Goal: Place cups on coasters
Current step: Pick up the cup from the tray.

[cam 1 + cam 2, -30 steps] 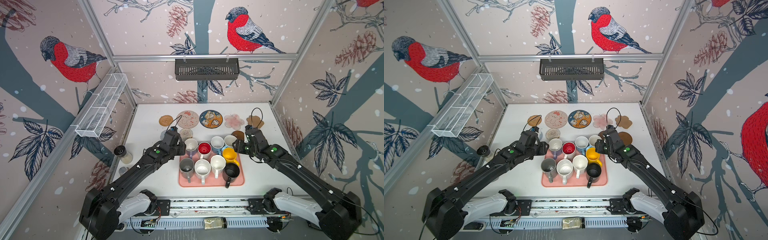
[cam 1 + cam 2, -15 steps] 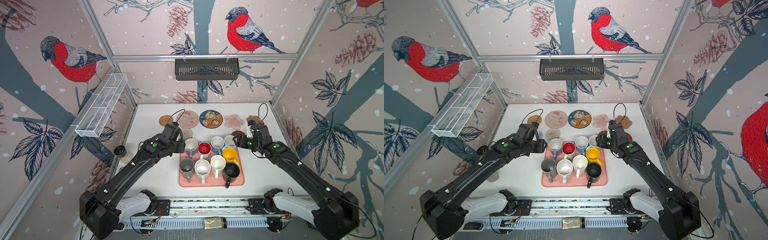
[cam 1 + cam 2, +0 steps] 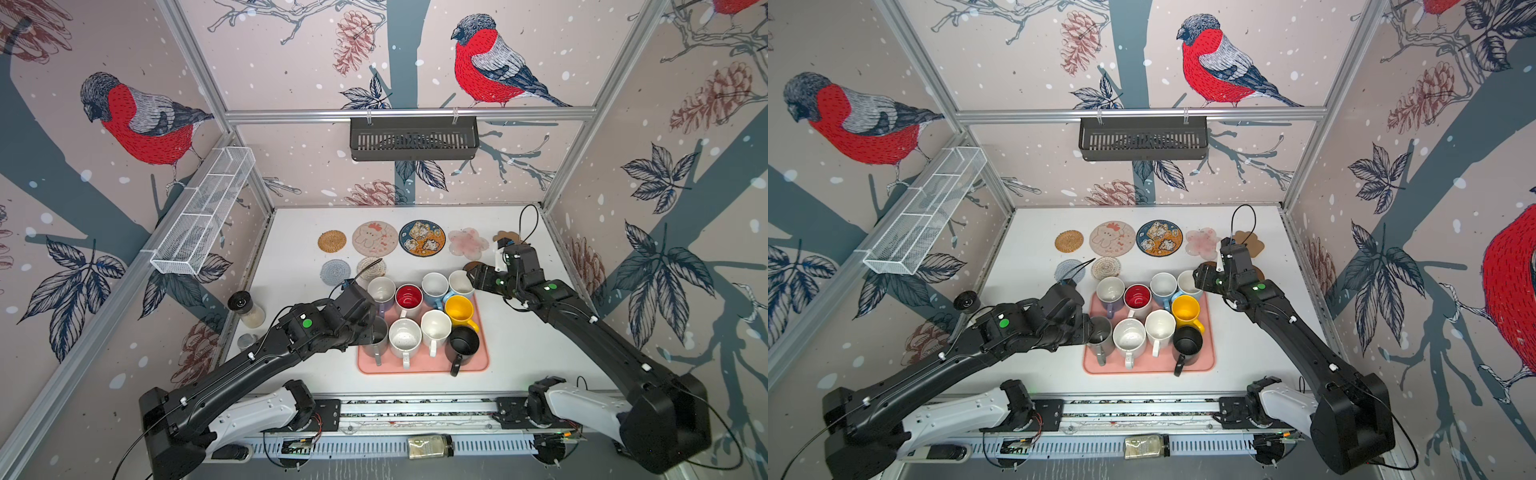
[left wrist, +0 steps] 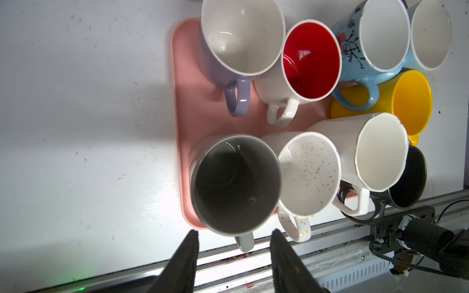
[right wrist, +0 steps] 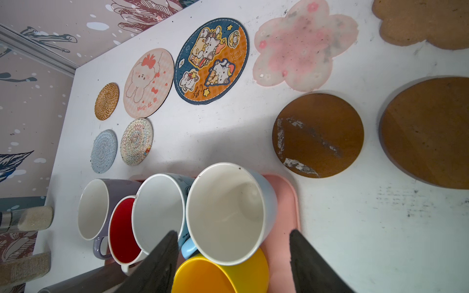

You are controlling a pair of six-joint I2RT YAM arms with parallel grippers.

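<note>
Nine mugs are crowded upright on the tray [image 3: 424, 367], and none is set on a coaster. The grey mug [image 4: 236, 185] is stood at the tray's near left corner, just beside the speckled mug [image 4: 307, 172]. The left gripper [image 4: 234, 230] is poised over the grey mug's handle side with its jaws parted and nothing grasped; the handle is seen in the gap between the fingers [image 4: 186, 256]. The light blue mug [image 5: 225, 213] is stood at the far right corner, next to the floral mug [image 5: 158, 210] and the yellow mug [image 5: 215, 276]. The right gripper [image 5: 232, 231] is spread above and beside it, released, with one finger near the rim and the other clear of the wall.

Beyond the tray the coasters are laid bare on the table [image 3: 291, 249]. A far row is formed by straw [image 3: 332, 241], beige [image 3: 375, 238], blue [image 3: 422, 237], flower [image 3: 468, 245] and cloud [image 5: 416, 22]. Nearer the tray are laid the grey round [image 3: 335, 272], the cream round [image 3: 371, 267] and two brown discs [image 5: 318, 135] [image 5: 429, 132]
</note>
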